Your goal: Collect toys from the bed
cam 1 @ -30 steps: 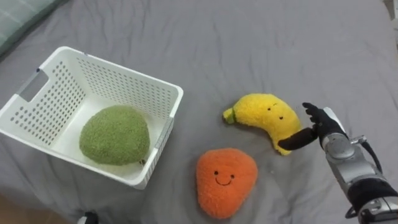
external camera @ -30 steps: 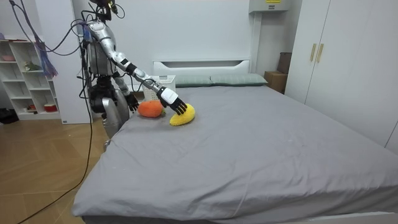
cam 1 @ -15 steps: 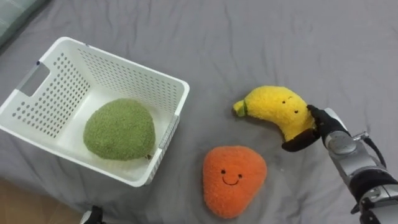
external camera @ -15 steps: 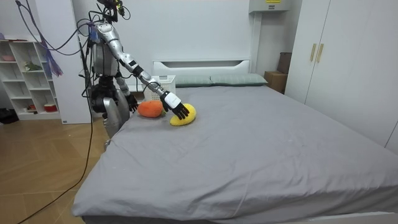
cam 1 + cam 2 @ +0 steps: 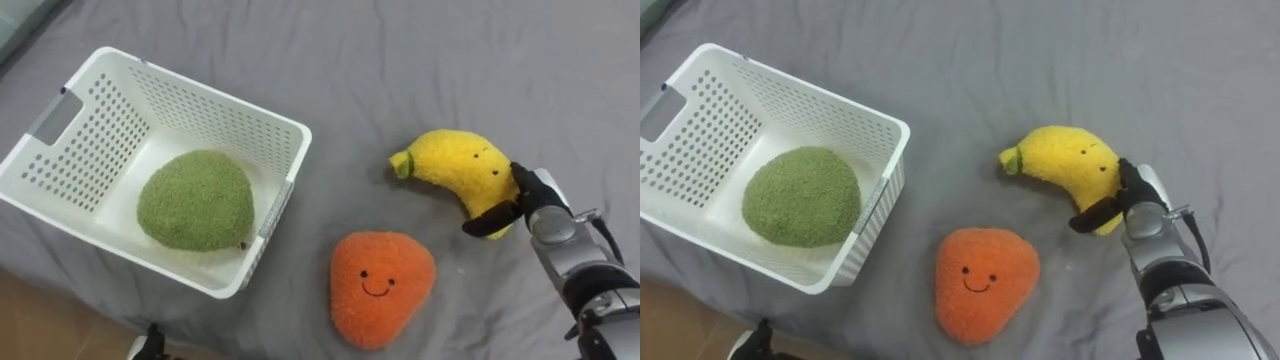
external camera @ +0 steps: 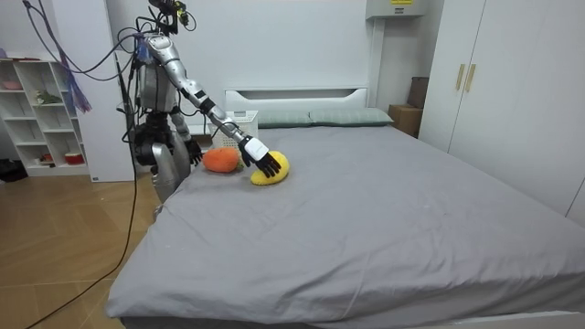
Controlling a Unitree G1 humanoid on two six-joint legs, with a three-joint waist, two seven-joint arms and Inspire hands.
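A yellow banana plush [image 5: 455, 168] lies on the grey bed [image 5: 450, 60], right of centre. My right hand [image 5: 533, 196] comes in from the lower right and is open around the banana's right end, with the thumb curled under it and the fingers on its far side. An orange plush [image 5: 382, 288] with a smiling face lies just in front of the banana, free of the hand. At the left stands a white basket [image 5: 203, 105] with a green plush [image 5: 194, 200] inside. In the room view my left hand [image 6: 194, 151] hangs low by the bed's edge.
I stand at the side of the bed near its head end. Pillows [image 6: 320, 117] and a white headboard [image 6: 297, 94] lie beyond the toys. The bed's near edge runs just below the basket, and open grey sheet stretches beyond and right of the banana.
My right hand has moved from beside the banana onto its right end, still open. The eye view has shifted a little.
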